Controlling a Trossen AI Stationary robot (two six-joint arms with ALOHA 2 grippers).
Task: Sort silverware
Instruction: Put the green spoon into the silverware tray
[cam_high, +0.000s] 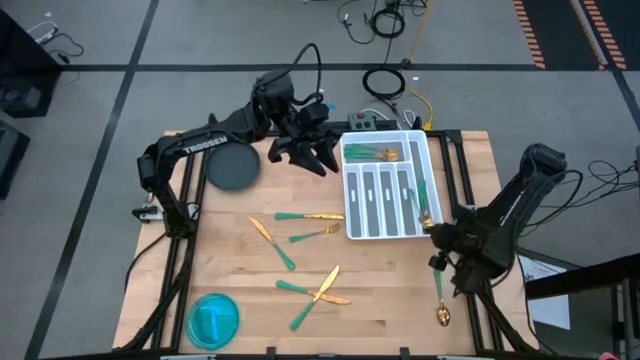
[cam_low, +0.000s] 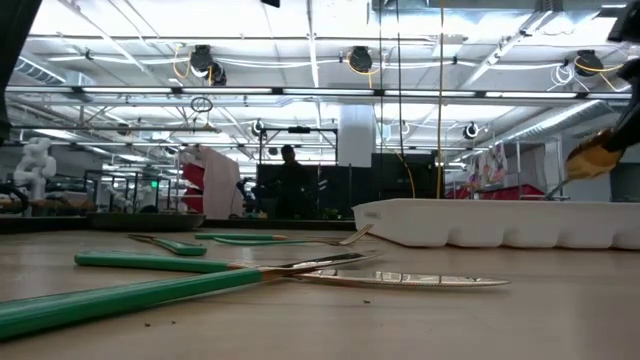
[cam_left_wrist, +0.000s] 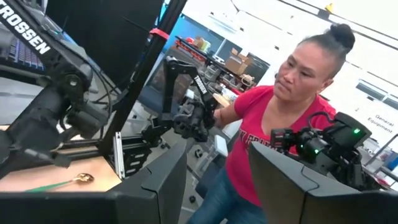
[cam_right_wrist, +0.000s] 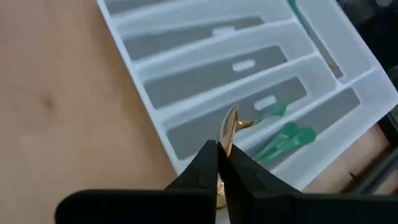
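Listing what lies before me, largest first.

1. Wooden table (cam_high: 230, 290): carries everything below.
2. White divided tray (cam_high: 380, 225): on the right half of the table, towards the far edge. It has one cross compartment at the far end and a row of long compartments with grey liners.
   - Cross compartment: several pieces (cam_high: 372, 153) in a loose bunch, teal-green handles with gold heads.
   - Long compartments on the right side: a few pieces (cam_high: 420, 200) lying lengthwise. The long compartments on the left show only their liners.
3. My left gripper (cam_high: 318, 158): raised at the far edge, between the dark plate and the tray. Fingers partly open, nothing between them.
4. My right gripper (cam_high: 438, 240): above the near right corner of the tray. Fingers pinched tight on the held piece.
5. Dark round plate (cam_high: 233, 166): far left of the table, nothing on it.
6. Blue round dish (cam_high: 213, 319): near left corner. I cannot tell whether anything is in it.
7. Loose silverware (cam_high: 325, 285): slim forks and knives with shiny gold heads and teal-green handles. They are scattered mid-table, left of the tray, and the nearest ones cross each other.
8. Single spoon (cam_high: 441, 295): on the table's right edge, just near of my right gripper, gold bowl pointing to the near side.
9. Held piece (cam_right_wrist: 230, 124): its gold tip pokes out past my right fingertips, over a long compartment. I cannot tell what kind of piece it is.
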